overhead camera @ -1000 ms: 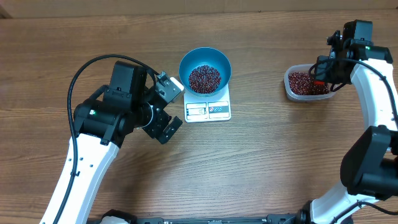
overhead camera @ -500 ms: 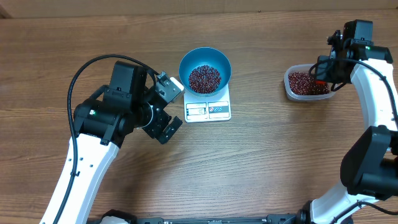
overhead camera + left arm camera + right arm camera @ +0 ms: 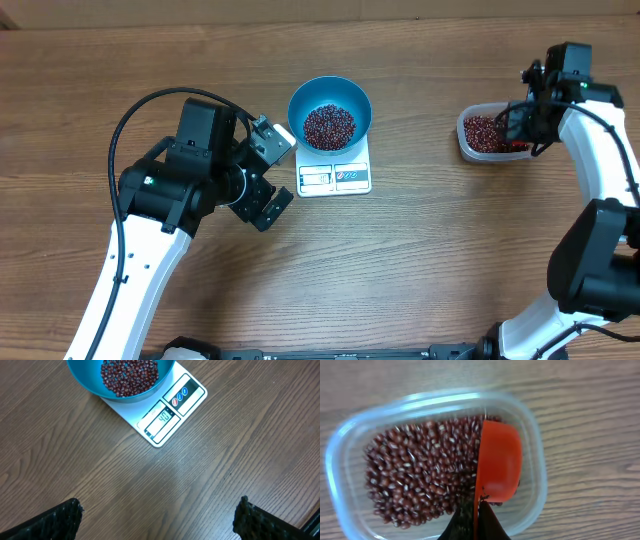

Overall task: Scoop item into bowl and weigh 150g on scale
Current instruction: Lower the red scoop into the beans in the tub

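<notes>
Right hand (image 3: pixel 472 522) is clamped on the red scoop (image 3: pixel 499 465), dipped edge-on into the beans (image 3: pixel 420 480) in the tub (image 3: pixel 536 480) by the table's (image 3: pixel 450 250) right edge, and the bowl (image 3: pixel 300 105) on the scale (image 3: pixel 335 178) sits well left, near the wide-open left hand (image 3: pixel 278 170).

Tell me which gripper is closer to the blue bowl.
Left. The left gripper is open just beside the blue bowl; the right gripper is far off, over the clear tub.

bowl (image 3: pixel 297 110) on scale (image 3: pixel 335 178), tub (image 3: pixel 463 136) well right
</notes>
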You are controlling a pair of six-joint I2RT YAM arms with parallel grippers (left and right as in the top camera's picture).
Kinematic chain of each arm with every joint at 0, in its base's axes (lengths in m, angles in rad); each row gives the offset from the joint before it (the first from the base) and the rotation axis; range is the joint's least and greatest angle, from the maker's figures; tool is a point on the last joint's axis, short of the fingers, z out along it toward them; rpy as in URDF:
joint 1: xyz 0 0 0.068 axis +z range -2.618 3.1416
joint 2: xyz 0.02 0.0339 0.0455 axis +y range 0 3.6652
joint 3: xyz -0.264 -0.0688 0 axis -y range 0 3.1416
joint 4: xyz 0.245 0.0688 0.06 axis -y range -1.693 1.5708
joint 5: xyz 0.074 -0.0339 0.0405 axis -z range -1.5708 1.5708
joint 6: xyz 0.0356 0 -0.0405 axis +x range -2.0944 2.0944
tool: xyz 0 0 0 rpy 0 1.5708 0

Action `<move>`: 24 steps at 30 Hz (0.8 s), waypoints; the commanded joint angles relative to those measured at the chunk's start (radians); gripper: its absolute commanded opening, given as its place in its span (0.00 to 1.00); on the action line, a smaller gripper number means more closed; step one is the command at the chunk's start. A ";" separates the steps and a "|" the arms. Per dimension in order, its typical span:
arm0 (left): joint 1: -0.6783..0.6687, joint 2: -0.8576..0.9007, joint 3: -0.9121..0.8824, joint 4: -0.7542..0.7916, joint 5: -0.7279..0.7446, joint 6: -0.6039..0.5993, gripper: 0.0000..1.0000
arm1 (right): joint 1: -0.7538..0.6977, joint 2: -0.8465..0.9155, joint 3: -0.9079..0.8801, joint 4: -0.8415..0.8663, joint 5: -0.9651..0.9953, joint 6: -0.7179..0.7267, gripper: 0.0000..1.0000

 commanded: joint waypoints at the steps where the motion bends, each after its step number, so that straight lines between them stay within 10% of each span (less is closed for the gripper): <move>1: 0.004 0.005 -0.002 0.000 0.007 0.012 1.00 | 0.001 0.002 -0.040 0.025 0.008 -0.013 0.04; 24: 0.004 0.005 -0.002 0.000 0.007 0.012 1.00 | -0.025 0.005 -0.050 -0.027 -0.368 0.014 0.04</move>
